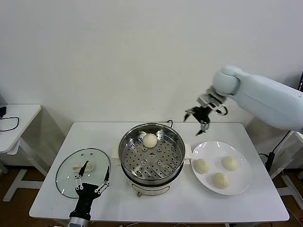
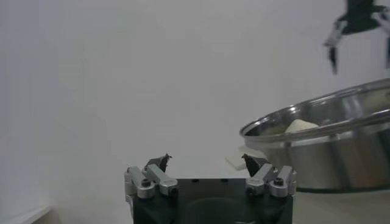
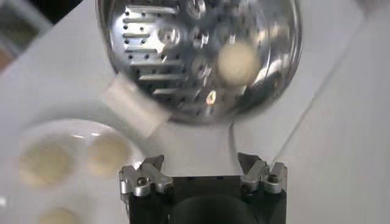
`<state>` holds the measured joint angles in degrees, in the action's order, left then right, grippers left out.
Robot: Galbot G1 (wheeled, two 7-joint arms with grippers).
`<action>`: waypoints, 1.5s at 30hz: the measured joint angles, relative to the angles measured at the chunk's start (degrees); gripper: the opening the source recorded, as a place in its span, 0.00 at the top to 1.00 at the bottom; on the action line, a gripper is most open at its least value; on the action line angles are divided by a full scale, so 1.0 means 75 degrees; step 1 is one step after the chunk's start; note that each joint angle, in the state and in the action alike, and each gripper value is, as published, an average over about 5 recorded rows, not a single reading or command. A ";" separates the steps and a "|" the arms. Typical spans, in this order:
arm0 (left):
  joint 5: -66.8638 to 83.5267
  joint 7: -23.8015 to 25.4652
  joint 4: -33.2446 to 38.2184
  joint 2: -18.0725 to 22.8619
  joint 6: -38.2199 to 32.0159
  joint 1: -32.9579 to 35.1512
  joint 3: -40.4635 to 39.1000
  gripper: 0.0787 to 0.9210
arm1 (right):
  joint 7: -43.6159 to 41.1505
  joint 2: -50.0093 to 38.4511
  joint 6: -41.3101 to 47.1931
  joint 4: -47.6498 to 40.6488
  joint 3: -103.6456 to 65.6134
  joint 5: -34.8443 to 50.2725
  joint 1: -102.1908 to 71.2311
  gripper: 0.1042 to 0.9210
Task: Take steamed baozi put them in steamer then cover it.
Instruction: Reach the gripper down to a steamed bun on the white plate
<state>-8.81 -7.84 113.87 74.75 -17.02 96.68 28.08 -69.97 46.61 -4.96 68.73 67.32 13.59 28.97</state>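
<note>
The steel steamer (image 1: 151,153) stands mid-table on its white base, with one baozi (image 1: 150,140) on the perforated tray at the back. Three baozi (image 1: 219,179) lie on the white plate (image 1: 239,187) to the right. My right gripper (image 1: 200,120) is open and empty, held in the air behind the gap between steamer and plate. Its wrist view shows the steamer (image 3: 183,73), the baozi inside (image 3: 237,61) and plate baozi (image 3: 106,153). The glass cover (image 1: 71,175) lies flat at the left. My left gripper (image 1: 93,176) is open and empty above its near edge.
A small white side table (image 1: 14,123) with a black cable stands at far left. The steamer's side (image 2: 323,152) fills the right of the left wrist view. A cable runs down at the table's right side (image 1: 272,153).
</note>
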 measured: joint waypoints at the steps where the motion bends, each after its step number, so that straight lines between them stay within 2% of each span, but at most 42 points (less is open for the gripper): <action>1: 0.0000 0.0000 0.0000 0.0002 0.0001 -0.0002 -0.0002 0.12 | 0.0044 -0.0091 0.0121 -0.0018 0.0050 0.0080 -0.0073 0.12; 15: -0.0009 -0.0006 -0.0063 0.0045 0.0003 0.0000 0.0018 0.12 | 0.0647 -0.0483 0.1028 -0.0295 0.0262 0.0444 -0.1316 0.12; 38: -0.0015 -0.0011 -0.0216 0.0050 -0.0017 -0.0029 0.0025 0.12 | 0.1200 -0.0239 0.1303 -0.0560 -0.0009 0.0311 -0.2538 0.12; 41: -0.0015 -0.0011 -0.0221 0.0051 -0.0017 -0.0039 0.0028 0.12 | 0.1261 -0.0238 0.1307 -0.0559 -0.0028 0.0278 -0.2581 0.16; 45: -0.0015 -0.0012 -0.0220 0.0051 -0.0016 -0.0043 0.0035 0.12 | 0.1322 -0.0262 0.1306 -0.0537 -0.0036 0.0240 -0.2591 0.28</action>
<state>-8.92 -7.93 112.22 75.13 -17.14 96.36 28.35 -60.06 44.65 4.84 64.70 67.05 15.39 9.54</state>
